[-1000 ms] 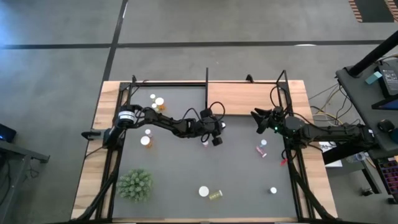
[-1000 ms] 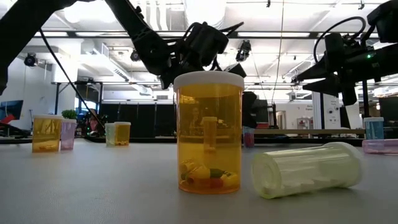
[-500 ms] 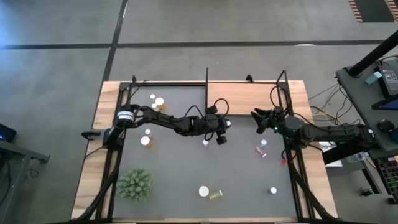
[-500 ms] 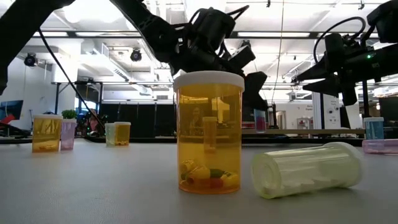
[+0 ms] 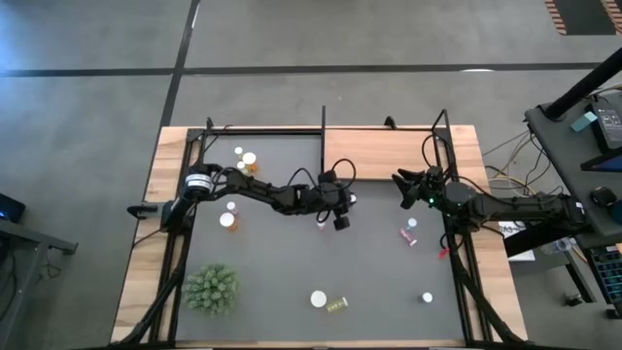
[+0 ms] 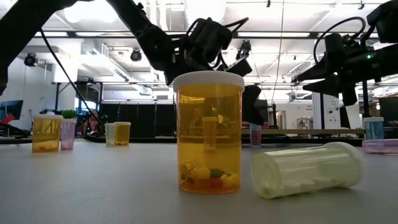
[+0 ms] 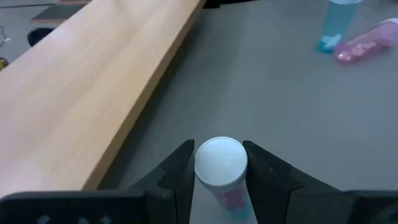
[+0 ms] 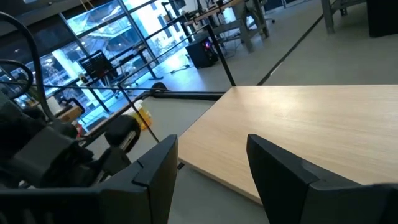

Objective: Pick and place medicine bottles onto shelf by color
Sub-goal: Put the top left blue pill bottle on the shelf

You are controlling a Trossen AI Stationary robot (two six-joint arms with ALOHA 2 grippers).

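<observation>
Left arm was stretched across the mat's middle, its gripper [image 5: 336, 209] clamped on a bottle [image 7: 220, 163], fingers [image 7: 177, 168] pressed at both sides. Right arm was held by the right edge, its gripper [image 5: 408, 186] spread apart, nothing held.

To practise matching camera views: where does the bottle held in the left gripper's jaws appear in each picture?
High view: the pink bottle sits mid-table, just below the shelf's left end.
Low view: right of the big orange bottle, partly hidden by the left gripper.
Left wrist view: bottom centre, white cap up, between the jaws.
Right wrist view: cannot be made out.
Shared landmark: the shelf, shown in all views.
</observation>
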